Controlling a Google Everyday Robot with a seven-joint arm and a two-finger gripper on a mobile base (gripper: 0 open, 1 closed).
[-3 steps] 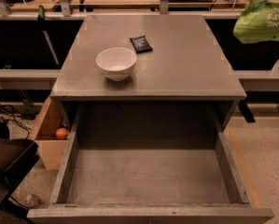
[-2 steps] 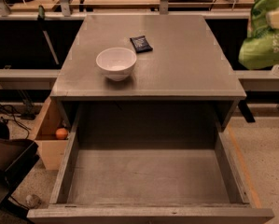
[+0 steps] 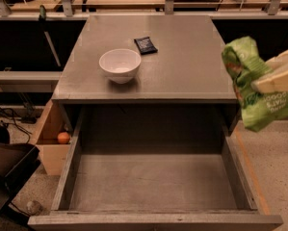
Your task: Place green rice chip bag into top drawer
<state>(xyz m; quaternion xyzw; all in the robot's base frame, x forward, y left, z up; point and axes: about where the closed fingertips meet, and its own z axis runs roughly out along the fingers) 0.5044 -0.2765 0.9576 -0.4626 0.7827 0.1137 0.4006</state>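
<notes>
The green rice chip bag is lime green and wrinkly and hangs in the air at the right edge of the camera view, beside the cabinet's right front corner. My gripper comes in from the right with pale fingers and is shut on the bag. The top drawer is pulled wide open below the cabinet top, and nothing lies on its flat grey bottom. The bag is to the right of the drawer and well above it.
A white bowl and a small dark blue packet sit on the grey cabinet top. A light wooden crate with an orange ball stands left of the drawer. Cables and dark objects lie on the floor at left.
The bag and my gripper have come down from the upper right corner and moved a little left, toward the cabinet's right side. Bowl, packet and drawer have not moved.
</notes>
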